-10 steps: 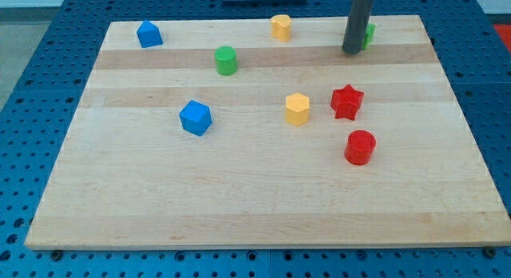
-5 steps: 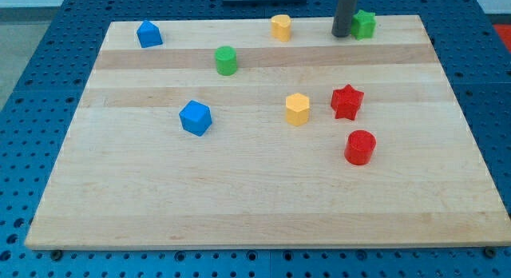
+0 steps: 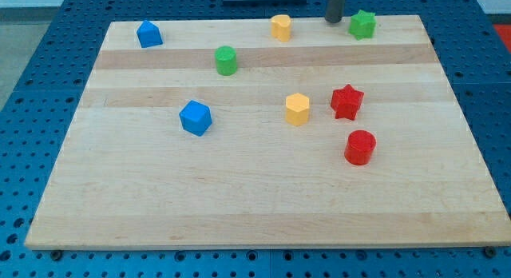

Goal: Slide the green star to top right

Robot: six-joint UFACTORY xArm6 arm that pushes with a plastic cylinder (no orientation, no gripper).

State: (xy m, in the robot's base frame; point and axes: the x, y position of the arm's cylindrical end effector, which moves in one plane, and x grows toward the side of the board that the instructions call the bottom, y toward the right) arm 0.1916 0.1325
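The green star [image 3: 362,25] lies near the top right of the wooden board [image 3: 263,198], close to the board's top edge. My tip [image 3: 334,21] is at the board's top edge, just to the left of the green star, with a small gap between them. The rod rises out of the view's top.
A yellow block [image 3: 280,27] sits left of my tip at the top. A green cylinder [image 3: 226,61], blue block [image 3: 148,33], blue cube, yellow hexagonal block [image 3: 297,109], red star [image 3: 346,101] and red cylinder [image 3: 359,147] lie elsewhere.
My tip has moved up and to the left, away from the green star, to the board's top edge. The green star is now fully uncovered and sits slightly higher.
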